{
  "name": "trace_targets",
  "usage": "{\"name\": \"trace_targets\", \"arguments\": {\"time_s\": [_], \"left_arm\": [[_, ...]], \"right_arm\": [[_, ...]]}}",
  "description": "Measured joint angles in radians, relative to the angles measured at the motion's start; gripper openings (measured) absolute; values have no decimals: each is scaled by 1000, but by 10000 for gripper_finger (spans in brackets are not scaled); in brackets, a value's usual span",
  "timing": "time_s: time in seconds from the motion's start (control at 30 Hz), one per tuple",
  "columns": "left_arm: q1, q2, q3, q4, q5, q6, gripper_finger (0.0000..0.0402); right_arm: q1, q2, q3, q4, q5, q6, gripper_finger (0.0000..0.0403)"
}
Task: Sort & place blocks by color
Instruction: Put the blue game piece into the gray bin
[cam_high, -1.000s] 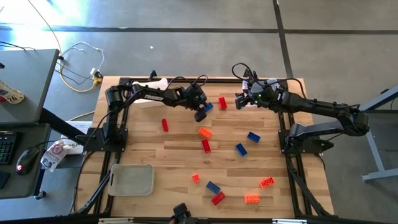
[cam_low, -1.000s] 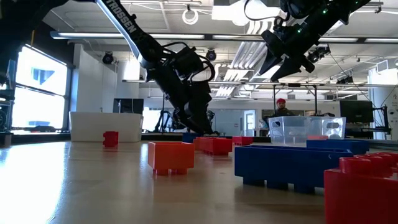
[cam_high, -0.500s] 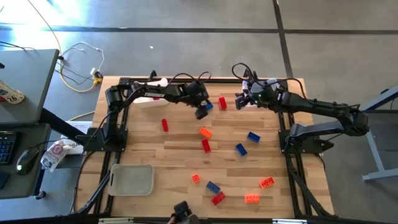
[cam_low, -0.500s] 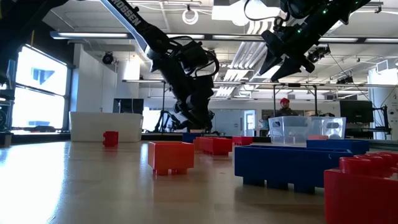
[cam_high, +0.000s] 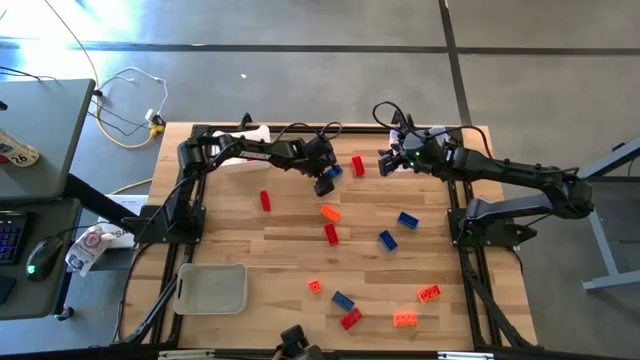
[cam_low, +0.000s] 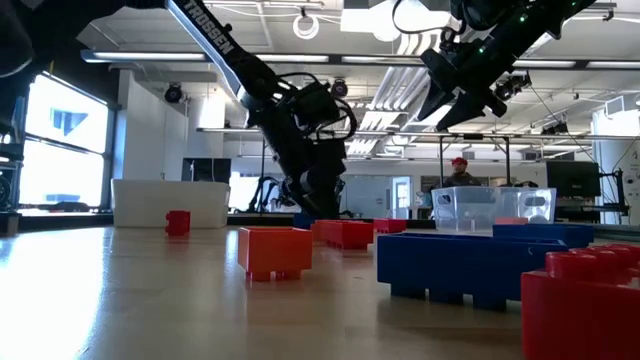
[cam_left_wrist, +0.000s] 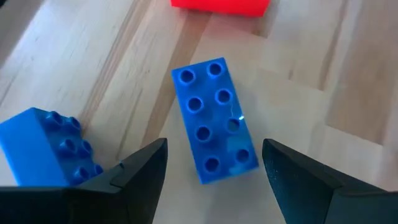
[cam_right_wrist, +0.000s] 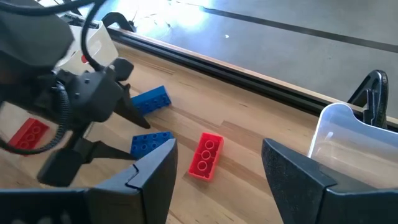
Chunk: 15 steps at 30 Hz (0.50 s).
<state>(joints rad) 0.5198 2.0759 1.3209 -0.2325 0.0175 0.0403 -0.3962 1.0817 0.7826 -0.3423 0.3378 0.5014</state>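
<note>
The left gripper (cam_left_wrist: 214, 155), lowered since a moment ago, now straddles a blue block (cam_left_wrist: 214, 119) with jaws open, ready to close on it.

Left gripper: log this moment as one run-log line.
left gripper: open, fingers straddling blue block, not gripped | right gripper: open, raised near clear bin | red block: on table

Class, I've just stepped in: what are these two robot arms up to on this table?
They are sorting small studded plastic bricks by colour. The left pincer hangs open over a blue eight-stud brick lying flat on the wooden table, with a second blue brick beside it. Nothing is gripped yet. The right pincer waits open in the air near a clear plastic bin. Other bricks lie scattered.
</note>
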Motion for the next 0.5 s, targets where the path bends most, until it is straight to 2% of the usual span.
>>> {"name": "trace_targets", "arguments": {"time_s": [0.27,0.5], "left_arm": [[-4,9,8,4,-41,9,250],[-3,23,8,5,-80,84,250]], "right_arm": [[0,0,0,-18,0,0,220],[0,0,0,-20,0,16,220]]}}
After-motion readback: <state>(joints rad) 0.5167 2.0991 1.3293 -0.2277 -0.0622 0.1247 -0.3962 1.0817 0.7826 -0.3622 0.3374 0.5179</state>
